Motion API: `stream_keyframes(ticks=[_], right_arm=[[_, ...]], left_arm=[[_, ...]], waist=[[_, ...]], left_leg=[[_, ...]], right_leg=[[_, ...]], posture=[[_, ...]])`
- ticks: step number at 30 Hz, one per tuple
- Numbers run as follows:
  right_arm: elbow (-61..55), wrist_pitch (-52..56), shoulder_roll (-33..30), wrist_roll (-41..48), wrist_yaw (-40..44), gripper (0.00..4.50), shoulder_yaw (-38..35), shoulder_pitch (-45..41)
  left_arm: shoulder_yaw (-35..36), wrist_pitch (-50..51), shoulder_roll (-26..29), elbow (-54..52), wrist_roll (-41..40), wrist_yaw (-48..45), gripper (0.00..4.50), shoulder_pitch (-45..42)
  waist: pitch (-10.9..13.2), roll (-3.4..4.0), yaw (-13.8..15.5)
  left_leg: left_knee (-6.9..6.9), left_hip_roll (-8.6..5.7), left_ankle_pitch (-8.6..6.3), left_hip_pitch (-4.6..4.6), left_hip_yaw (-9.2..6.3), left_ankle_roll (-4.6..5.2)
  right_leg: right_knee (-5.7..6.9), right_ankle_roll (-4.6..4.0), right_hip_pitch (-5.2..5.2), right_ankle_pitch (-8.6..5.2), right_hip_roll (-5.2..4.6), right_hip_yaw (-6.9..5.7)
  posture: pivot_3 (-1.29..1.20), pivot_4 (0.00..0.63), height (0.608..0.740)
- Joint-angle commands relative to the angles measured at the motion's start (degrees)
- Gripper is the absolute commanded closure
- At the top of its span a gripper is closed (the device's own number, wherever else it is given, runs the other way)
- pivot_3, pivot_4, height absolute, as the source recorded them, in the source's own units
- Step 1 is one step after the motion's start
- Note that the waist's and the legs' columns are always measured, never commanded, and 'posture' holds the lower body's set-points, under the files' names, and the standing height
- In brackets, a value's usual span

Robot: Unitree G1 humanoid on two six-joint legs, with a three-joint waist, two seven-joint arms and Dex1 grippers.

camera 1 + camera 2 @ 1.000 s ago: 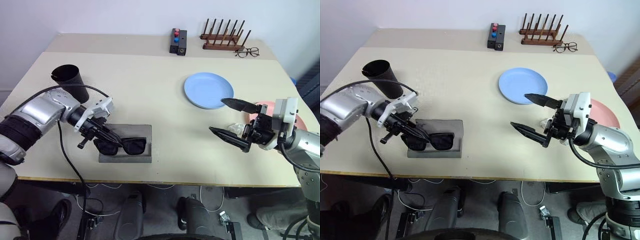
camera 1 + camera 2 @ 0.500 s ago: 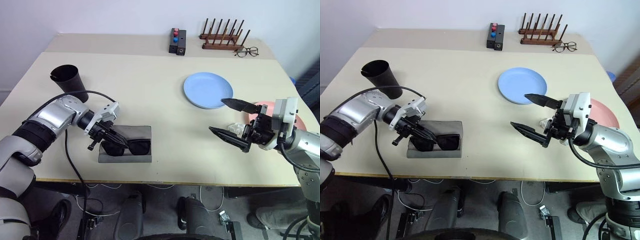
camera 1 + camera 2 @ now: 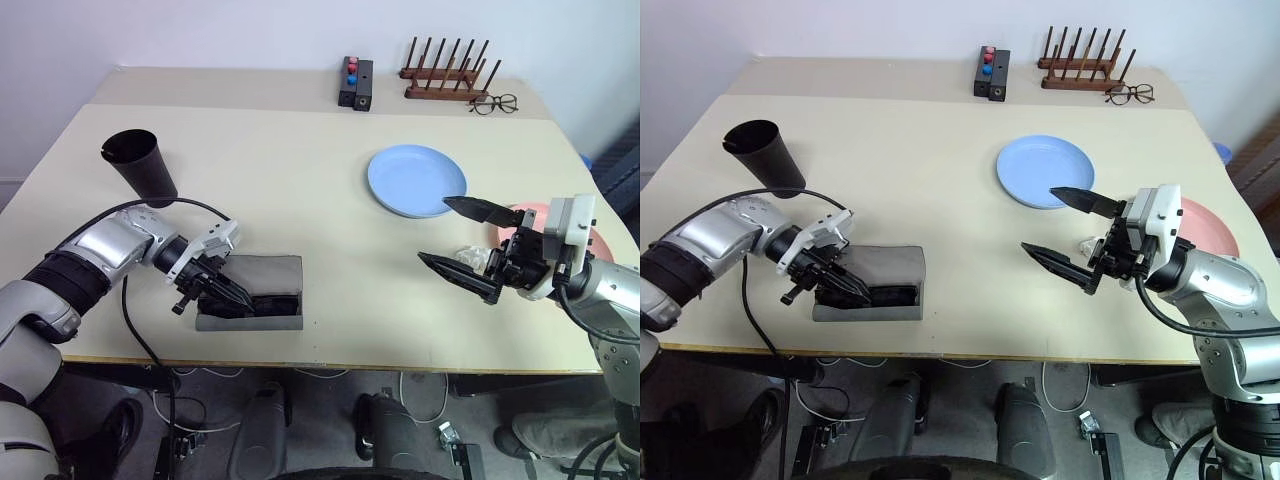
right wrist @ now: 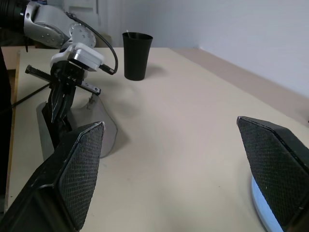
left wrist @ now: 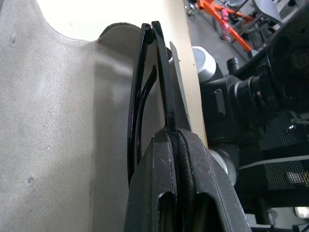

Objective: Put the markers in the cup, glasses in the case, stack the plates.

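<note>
My left gripper (image 3: 232, 298) is shut on the black glasses (image 3: 268, 302). They lie low inside the grey case (image 3: 262, 272) near the table's front left edge. In the left wrist view the pinched fingers (image 5: 166, 164) clamp the thin black frame of the glasses (image 5: 145, 82) beside the case's grey lining (image 5: 58, 121). The black cup (image 3: 140, 165) stands behind, at the far left. My right gripper (image 3: 433, 231) hovers wide open and holds nothing, in front of the blue plate (image 3: 417, 180). The pink plate (image 3: 1212, 228) is partly hidden behind that arm. The markers are hidden.
At the table's back edge are a black block with red and blue knobs (image 3: 356, 83), a wooden peg rack (image 3: 445, 75) and clear spectacles (image 3: 494, 103). A small whitish thing (image 3: 468, 255) sits by the right gripper. I cannot tell what it is.
My left gripper has sunk toward the case with the glasses. They were held above the case and are now lowered inside it. The right arm stayed still.
</note>
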Motion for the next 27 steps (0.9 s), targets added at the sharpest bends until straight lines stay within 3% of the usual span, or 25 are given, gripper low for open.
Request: stream_keyframes(ticks=[1,8,19,24,27], right_arm=[[-1.9,-0.1,-0.6,0.1,-0.4,0.00,-1.4,-0.7],[-2.2,0.0,-0.5,0.4,-0.7,0.00,-1.4,-0.7],[-1.1,-0.4,-0.1,0.2,-0.4,0.00,-1.1,-1.3],[-1.4,-0.1,0.0,0.1,-0.9,0.00,-0.6,-2.0],[-1.8,0.2,0.0,0.3,-1.2,0.00,-0.6,-2.2]], left_arm=[[0.0,3.3,0.8,-1.8,-1.1,-0.2,3.54,-0.9],[1.6,4.4,1.0,-2.8,-0.4,-0.2,0.03,-1.3],[4.4,7.9,3.0,-8.7,-3.9,-0.2,0.03,-4.4],[1.7,-0.4,4.4,-8.8,2.9,-0.2,0.03,-2.1],[4.3,-3.3,2.2,-4.3,4.1,-0.2,0.03,-2.2]], waist=[[0.0,0.00,0.0],[0.0,0.00,0.0],[0.0,0.00,0.0],[0.0,0.00,-0.1],[0.0,0.00,0.0]], left_leg=[[0.00,0.00,0.00,-0.01,0.00,0.00],[0.00,0.00,0.00,0.00,0.00,0.00],[-0.01,0.00,0.00,-0.01,-0.01,0.00],[-0.03,0.00,0.00,0.01,0.00,0.00],[-0.02,0.00,0.00,0.00,0.00,0.00]], right_leg=[[0.00,0.00,0.00,0.00,0.00,0.00],[0.00,0.00,-0.01,0.00,0.00,0.00],[-0.01,0.00,-0.02,0.00,0.00,0.00],[-0.01,0.00,-0.02,0.00,0.00,0.00],[-0.01,0.00,-0.02,0.00,0.00,0.00]], posture=[[0.00,0.150,0.740],[0.00,0.150,0.740],[0.00,0.150,0.740],[0.00,0.150,0.740],[0.00,0.150,0.740]])
